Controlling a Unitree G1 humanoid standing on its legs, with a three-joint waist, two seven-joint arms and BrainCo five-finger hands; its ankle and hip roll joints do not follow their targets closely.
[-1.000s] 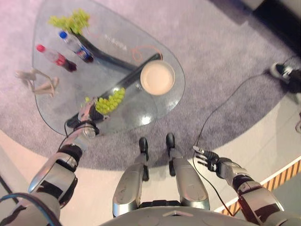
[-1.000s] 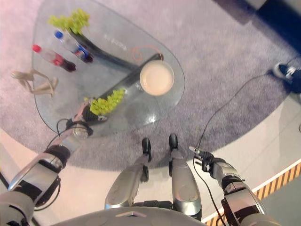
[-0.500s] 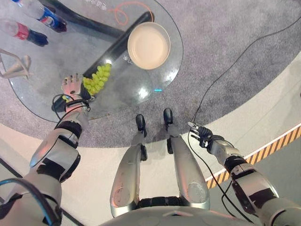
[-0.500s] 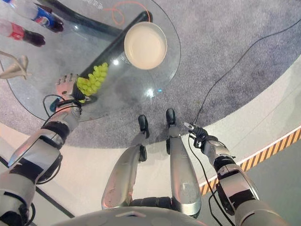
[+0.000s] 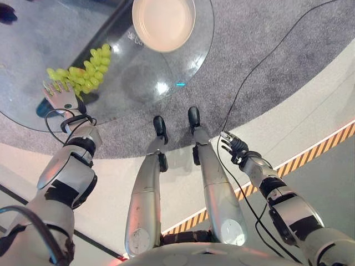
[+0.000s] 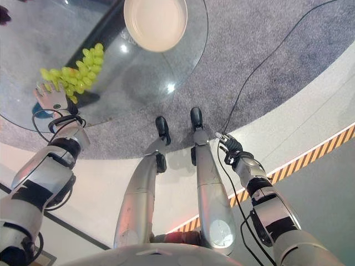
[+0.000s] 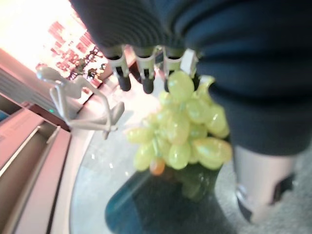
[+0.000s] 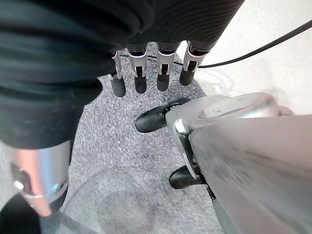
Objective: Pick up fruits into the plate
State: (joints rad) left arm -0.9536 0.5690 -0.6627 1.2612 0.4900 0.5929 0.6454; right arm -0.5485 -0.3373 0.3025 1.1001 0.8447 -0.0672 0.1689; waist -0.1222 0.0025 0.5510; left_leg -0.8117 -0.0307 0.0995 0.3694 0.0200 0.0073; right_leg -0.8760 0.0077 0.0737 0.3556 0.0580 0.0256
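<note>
A bunch of green grapes lies on the round glass table near its left front edge. My left hand rests at the bunch's near end with its fingers spread and straight, open. In the left wrist view the grapes sit just past the straight fingers, which are not curled round them. An empty cream plate stands on the table farther back and to the right. My right hand hangs open low beside the right leg, its fingers straight over the grey carpet.
A dark table leg runs under the glass between the grapes and the plate. A white figurine stands on the table beyond the grapes. Grey carpet surrounds the table, and pale floor with a striped line lies to the right.
The camera has tilted down, so the table has slid up the picture. My left hand stays by the grapes, its fingers still spread. The right hand still hangs low.
</note>
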